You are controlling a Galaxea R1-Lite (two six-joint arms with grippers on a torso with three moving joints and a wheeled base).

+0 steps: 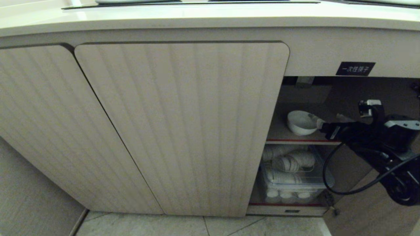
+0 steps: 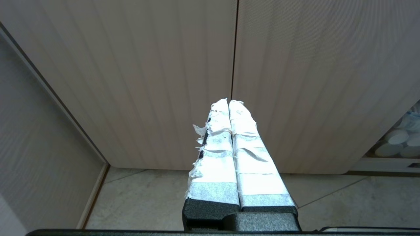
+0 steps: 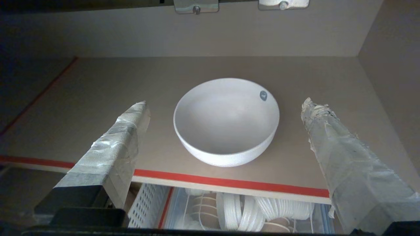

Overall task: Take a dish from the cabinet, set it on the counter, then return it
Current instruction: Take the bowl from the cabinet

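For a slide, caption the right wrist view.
Open right gripper faces a plain white round ceramic bowl on the red-edged cabinet shelf.

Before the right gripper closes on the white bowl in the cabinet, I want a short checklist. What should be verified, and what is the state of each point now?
1. Cabinet door open on the bowl's side: ok; the shelves are exposed.
2. Bowl upright on the red-edged shelf: ok; it looks empty.
3. Right gripper open: ok; its taped fingers stand wide apart, one on each side of the bowl in the right wrist view.
4. Fingers far enough forward to catch the rim: cannot tell; no contact shows.
5. Space around the bowl on the shelf: ok; nothing beside it.
6. Left gripper out of the way: ok; it is shut, facing the closed doors.
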